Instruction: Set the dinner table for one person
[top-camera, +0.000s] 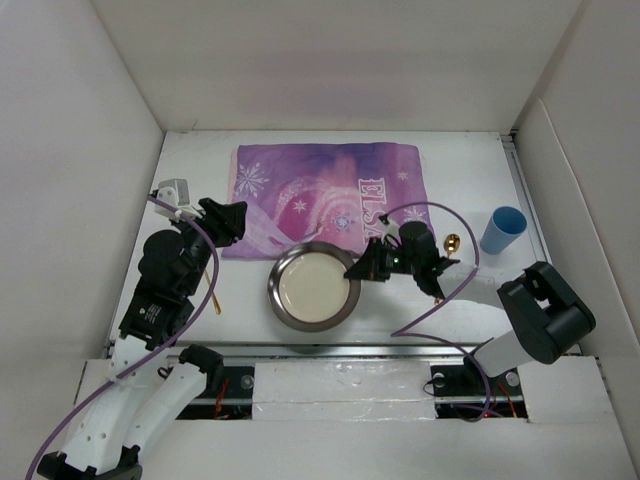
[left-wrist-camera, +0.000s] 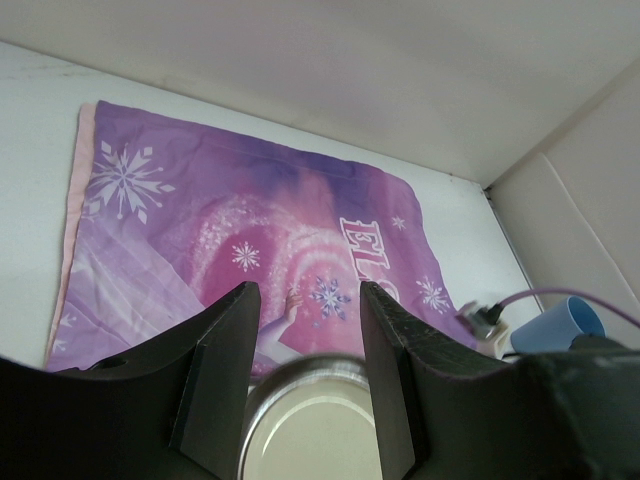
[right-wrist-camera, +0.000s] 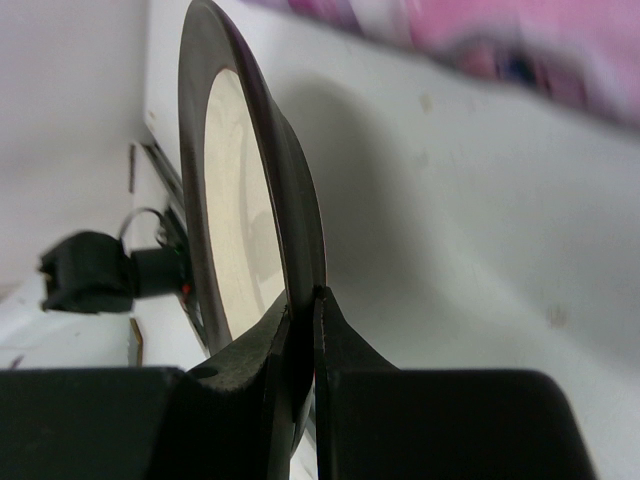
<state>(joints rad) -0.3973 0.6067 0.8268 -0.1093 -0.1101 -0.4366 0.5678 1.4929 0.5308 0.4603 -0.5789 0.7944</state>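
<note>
Plate (top-camera: 313, 287) lies mid-way along the near edge of the dinner table (top-camera: 195, 160), its far rim at the near edge of the purple mat (top-camera: 320, 190). Right gripper (top-camera: 360, 270) is nearer: it reaches in from the right-edge side, jaws pinched narrow on the plate's right rim. Left gripper (top-camera: 232, 222) is spread wide and holds nothing; it hangs over the mat's near-left corner, with the plate off to its right.

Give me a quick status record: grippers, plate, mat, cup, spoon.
left gripper: open, empty, at mat's near left corner
right gripper: shut on plate's right rim
plate: in front of mat, far rim at mat's near edge
mat: flat, far centre of table
cup: blue, right of mat
spoon: on table between right gripper and cup
</note>
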